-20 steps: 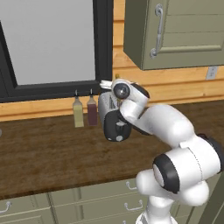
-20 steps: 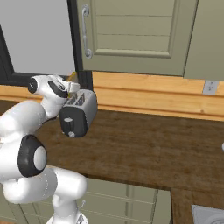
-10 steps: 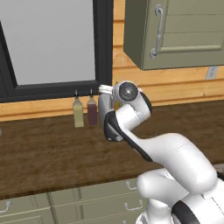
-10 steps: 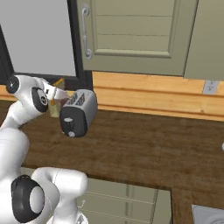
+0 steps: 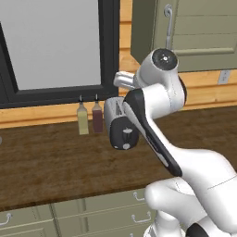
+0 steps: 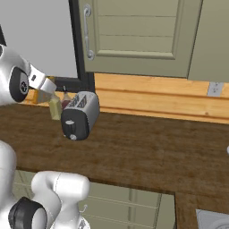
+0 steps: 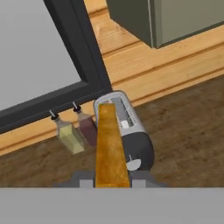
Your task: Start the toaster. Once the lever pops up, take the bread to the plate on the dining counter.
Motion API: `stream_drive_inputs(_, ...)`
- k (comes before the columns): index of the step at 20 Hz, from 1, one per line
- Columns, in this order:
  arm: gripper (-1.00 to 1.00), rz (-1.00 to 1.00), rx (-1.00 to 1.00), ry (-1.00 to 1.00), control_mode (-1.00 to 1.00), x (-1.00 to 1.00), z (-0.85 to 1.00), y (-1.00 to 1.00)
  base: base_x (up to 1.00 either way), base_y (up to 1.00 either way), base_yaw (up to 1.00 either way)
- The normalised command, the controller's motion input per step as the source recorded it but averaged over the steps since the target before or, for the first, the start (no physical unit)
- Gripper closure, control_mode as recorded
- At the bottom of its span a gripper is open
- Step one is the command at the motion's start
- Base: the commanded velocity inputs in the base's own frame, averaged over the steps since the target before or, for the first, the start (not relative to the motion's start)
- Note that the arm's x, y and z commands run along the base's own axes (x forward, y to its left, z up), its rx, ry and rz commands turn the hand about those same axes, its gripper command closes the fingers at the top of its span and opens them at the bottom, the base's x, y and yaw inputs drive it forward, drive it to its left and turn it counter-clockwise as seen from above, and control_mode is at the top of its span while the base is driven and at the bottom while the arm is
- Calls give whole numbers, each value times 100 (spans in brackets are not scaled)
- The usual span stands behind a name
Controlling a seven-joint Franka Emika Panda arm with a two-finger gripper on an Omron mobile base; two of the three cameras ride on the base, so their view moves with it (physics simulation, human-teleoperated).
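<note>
We're in the carry step: gripper is pinched on the bread, held edge-on between the fingertips in the hand view, lifted above the toaster. In the right base view the bread sits just left of the toaster, near the two bottles by the window. The toaster stands on the wood worktop, slots looking empty as far as we can tell. The plate and dining counter aren't located yet, so next we judge the base must turn away and drive, keeping the slice gripped and clear of the bottles.
</note>
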Motion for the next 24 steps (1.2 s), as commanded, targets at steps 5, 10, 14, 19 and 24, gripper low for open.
stream_drive_inputs(5, 100, -1, -1, 5, -100, -94, 8, -4, 0, 0, 0)
stream_drive_inputs(10, 100, -2, -5, 2, -100, -34, -11, -38, 0, 0, 0)
stream_drive_inputs(14, 100, -2, -2, 3, -100, 0, -5, -25, 0, 0, 0)
stream_drive_inputs(19, 100, -1, 0, 0, 100, -3, 0, 0, -69, 0, -8)
stream_drive_inputs(24, 100, 0, 0, 0, 100, 0, 0, 0, -100, 10, -8)
